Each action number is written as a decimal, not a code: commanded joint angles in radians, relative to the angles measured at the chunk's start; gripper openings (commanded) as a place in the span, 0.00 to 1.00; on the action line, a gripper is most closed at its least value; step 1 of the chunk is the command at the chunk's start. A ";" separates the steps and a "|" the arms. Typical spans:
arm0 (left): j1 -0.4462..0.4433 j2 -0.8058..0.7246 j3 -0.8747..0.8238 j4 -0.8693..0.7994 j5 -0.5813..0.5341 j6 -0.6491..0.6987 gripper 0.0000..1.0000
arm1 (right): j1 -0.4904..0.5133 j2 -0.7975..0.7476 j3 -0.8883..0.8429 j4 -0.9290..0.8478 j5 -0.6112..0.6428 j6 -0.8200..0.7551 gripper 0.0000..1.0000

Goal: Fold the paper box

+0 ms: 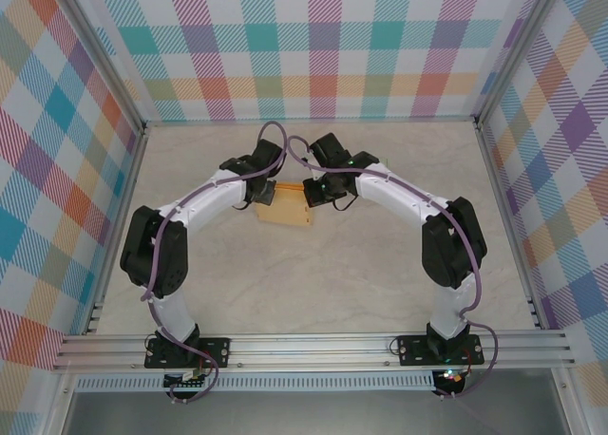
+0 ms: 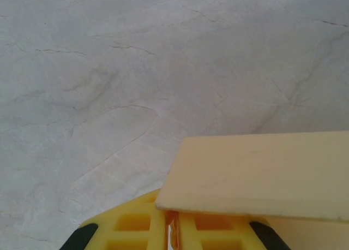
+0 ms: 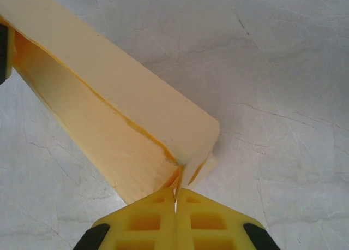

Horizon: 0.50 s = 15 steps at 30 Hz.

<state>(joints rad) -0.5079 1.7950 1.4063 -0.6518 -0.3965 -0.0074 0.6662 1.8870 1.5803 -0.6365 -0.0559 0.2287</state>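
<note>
The paper box (image 1: 284, 207) is pale yellow-tan card, lying between the two arms near the middle of the table. My left gripper (image 1: 267, 192) is at its left end and my right gripper (image 1: 313, 194) at its right end. In the left wrist view the yellow fingers (image 2: 136, 222) are shut on a thin edge of the paper box (image 2: 262, 173), whose flap lies over them. In the right wrist view the yellow fingers (image 3: 147, 220) pinch a flap at the corner of the paper box (image 3: 125, 108), whose long body runs away to the upper left.
The table top (image 1: 332, 283) is pale marbled stone, walled in by checked panels on three sides with a metal rail (image 1: 313, 348) along the near edge. Both arms arch inward over the middle.
</note>
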 commanded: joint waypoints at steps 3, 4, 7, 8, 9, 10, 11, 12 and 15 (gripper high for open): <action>-0.048 0.052 -0.008 -0.038 0.014 0.019 0.11 | 0.009 -0.073 0.026 0.072 0.002 0.011 0.00; -0.054 0.053 -0.012 -0.036 0.005 0.020 0.11 | 0.009 -0.075 0.024 0.078 0.006 0.013 0.00; -0.070 0.054 -0.022 -0.026 -0.024 0.020 0.11 | 0.008 -0.075 0.024 0.094 0.010 0.025 0.00; -0.073 0.057 -0.023 -0.023 -0.029 0.021 0.10 | 0.006 -0.073 0.027 0.095 0.009 0.032 0.00; -0.075 0.060 -0.024 -0.025 -0.032 0.022 0.10 | 0.005 -0.070 0.029 0.098 0.001 0.036 0.00; -0.076 0.065 -0.023 -0.025 -0.038 0.020 0.11 | 0.003 -0.065 0.032 0.099 -0.010 0.044 0.00; -0.077 0.069 -0.022 -0.026 -0.042 0.020 0.11 | 0.001 -0.062 0.032 0.103 -0.022 0.050 0.00; -0.078 0.072 -0.020 -0.026 -0.042 0.020 0.11 | 0.000 -0.060 0.032 0.105 -0.033 0.056 0.00; -0.080 0.079 -0.013 -0.030 -0.052 0.019 0.11 | -0.005 -0.050 0.031 0.113 -0.064 0.080 0.00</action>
<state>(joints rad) -0.5602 1.8206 1.4071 -0.6472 -0.5068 -0.0074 0.6609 1.8500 1.5803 -0.6136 -0.0444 0.2737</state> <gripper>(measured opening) 0.107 0.056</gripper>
